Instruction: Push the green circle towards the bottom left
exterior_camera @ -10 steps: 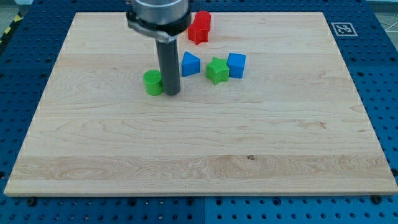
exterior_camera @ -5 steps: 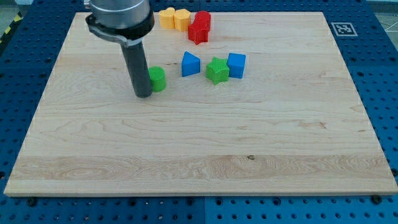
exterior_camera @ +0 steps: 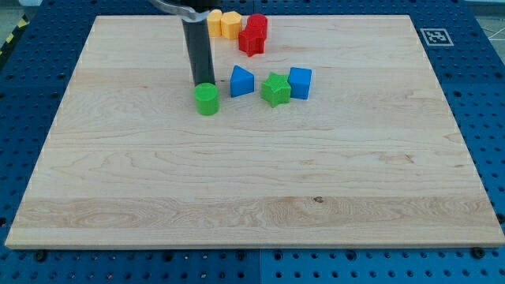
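Toward the table's (exterior_camera: pixel 95 197) top edge, my tip (exterior_camera: pixel 200 84) touches the green circle's (exterior_camera: pixel 207 99) upper-left; no gripper fitted. Light, rigid, probably slides readily; push from its upper-right side.

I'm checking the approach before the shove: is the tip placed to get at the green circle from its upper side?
Probably yes. My tip sits just above the green circle, seemingly touching it, with nothing between; the blue triangle stands clear to the view's right.

Arm end: straight dark grey cylindrical rod, smooth matte finish, uniform width. Above it, at the view's top edge, a sliver of wider dark collar with pale rim. My tip (exterior_camera: pixel 202 84): blunt, flat-ended.
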`<state>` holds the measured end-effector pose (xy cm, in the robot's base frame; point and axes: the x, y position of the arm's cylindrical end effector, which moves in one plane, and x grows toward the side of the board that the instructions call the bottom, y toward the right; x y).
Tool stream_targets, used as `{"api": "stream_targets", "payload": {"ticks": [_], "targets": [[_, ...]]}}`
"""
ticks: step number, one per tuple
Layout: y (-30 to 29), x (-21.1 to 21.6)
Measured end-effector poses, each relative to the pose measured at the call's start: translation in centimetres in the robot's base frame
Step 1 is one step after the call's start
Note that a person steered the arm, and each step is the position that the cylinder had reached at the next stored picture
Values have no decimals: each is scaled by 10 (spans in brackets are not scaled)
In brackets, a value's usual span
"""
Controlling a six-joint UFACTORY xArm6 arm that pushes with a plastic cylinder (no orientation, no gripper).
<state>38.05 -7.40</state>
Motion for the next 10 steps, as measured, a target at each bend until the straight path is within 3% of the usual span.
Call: {"api": "stream_targets", "payload": {"ticks": [4,7,10], "targets": [[26,111],[-55,131],[-21,175]]}}
